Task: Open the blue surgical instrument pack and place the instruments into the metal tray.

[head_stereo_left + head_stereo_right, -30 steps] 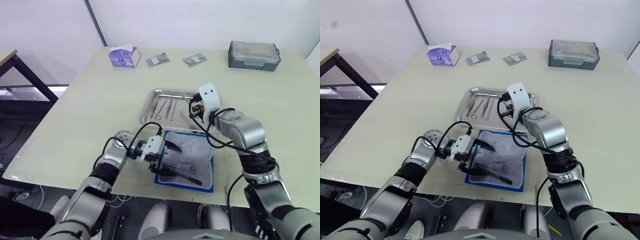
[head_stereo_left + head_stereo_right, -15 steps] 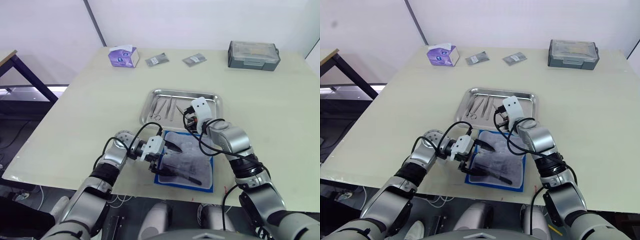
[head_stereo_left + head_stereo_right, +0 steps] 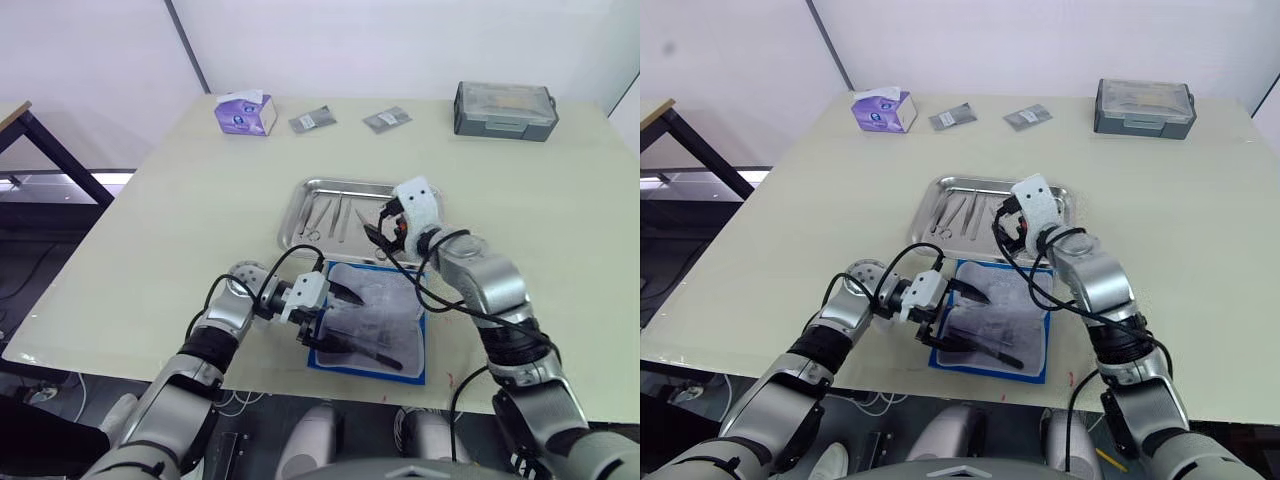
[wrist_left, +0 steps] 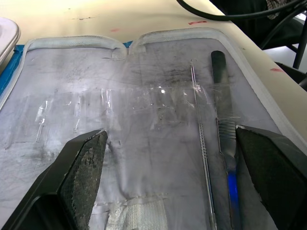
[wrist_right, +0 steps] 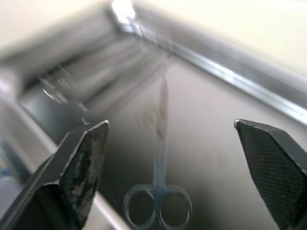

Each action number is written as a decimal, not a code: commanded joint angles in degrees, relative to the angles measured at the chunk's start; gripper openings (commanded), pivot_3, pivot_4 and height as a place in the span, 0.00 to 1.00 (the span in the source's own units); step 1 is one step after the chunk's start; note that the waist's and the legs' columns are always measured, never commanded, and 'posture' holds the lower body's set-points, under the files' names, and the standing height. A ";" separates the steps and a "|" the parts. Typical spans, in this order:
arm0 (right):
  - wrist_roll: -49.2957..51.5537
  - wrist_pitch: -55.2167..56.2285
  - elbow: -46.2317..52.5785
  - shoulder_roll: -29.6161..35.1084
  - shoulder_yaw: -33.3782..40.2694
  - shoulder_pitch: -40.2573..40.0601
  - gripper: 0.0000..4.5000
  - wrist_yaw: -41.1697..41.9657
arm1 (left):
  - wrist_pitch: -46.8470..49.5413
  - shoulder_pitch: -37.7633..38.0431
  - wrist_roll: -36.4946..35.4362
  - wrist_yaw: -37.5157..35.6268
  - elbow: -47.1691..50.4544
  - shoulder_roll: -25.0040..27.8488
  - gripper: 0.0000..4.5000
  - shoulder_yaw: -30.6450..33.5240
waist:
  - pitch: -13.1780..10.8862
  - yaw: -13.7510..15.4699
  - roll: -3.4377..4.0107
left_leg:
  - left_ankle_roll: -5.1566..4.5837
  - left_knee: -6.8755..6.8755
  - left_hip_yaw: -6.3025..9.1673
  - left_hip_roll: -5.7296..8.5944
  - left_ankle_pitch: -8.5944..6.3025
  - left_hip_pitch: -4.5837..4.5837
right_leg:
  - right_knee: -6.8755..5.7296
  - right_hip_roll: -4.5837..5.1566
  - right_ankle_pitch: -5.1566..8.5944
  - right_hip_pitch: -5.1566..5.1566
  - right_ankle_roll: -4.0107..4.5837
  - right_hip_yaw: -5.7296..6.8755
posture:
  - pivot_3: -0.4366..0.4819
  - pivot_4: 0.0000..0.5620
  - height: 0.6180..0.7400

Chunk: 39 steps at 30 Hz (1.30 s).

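Note:
The blue surgical instrument pack [image 3: 392, 306] lies opened flat near the table's front edge, its pale lining up. A thin probe [image 4: 199, 122] and a dark flat-handled tool [image 4: 221, 96] rest on that lining. My left gripper [image 3: 345, 318] rests open on the pack's left part, holding nothing. Beyond the pack sits the metal tray [image 3: 345, 183] with several silver instruments [image 3: 335, 215] in its left half. My right gripper [image 5: 170, 124] hangs open over the tray's right half. A pair of scissors [image 5: 159, 167] lies on the tray floor beneath its spread fingers.
Along the table's far side stand a purple tissue box [image 3: 245, 112], two grey foil packets [image 3: 313, 121] [image 3: 387, 119] and a grey lidded box [image 3: 503, 108]. The pack lies close to the table's front edge. A dark-legged side table shows at the far left.
My right gripper has gone from shut to open over the tray, and scissors now lie in the tray below it. The left arm has not moved.

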<state>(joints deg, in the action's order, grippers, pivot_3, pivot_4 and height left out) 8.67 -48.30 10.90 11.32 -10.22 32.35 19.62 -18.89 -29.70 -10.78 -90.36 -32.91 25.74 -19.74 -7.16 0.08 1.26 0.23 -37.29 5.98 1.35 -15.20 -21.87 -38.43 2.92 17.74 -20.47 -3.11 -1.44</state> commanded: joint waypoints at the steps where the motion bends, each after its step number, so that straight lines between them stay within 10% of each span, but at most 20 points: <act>1: 4.36 4.74 10.70 5.55 2.41 -5.72 0.99 7.70 | 1.72 2.90 5.36 -1.30 -3.29 -0.94 1.00 -5.12 | -0.02 0.20 -0.03 | 0.00 0.00 0.09 0.04 0.00 -0.02 | 0.04 0.01 0.04 0.04 -0.06 0.00 | 0.48 0.27 0.95; 14: 8.98 23.42 17.20 24.17 2.35 -29.20 0.99 30.61 | 1.48 2.45 5.37 -1.48 -3.81 -0.92 1.00 -5.39 | -0.13 -0.58 -0.19 | -0.16 0.00 0.30 0.11 -0.06 0.18 | 0.45 0.10 0.07 0.63 -0.14 0.14 | 0.48 0.27 0.95; 39: -2.69 36.38 6.90 23.27 -9.11 -27.79 0.99 32.89 | 1.44 2.59 5.42 -1.49 -3.65 -0.87 1.00 -5.55 | -0.19 -0.44 -0.31 | -0.16 0.00 0.51 0.15 -0.07 0.19 | 0.54 0.15 0.09 0.70 -0.17 0.32 | 0.48 0.27 0.95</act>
<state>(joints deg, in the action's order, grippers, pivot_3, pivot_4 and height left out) 6.32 -12.09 17.68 35.15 -19.14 4.25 52.91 -18.80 -29.99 -10.62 -90.41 -33.00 25.68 -20.40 -7.36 -0.36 0.95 0.07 -37.29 6.49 1.50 -15.26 -21.68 -37.89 3.07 17.83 -19.77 -3.27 -1.12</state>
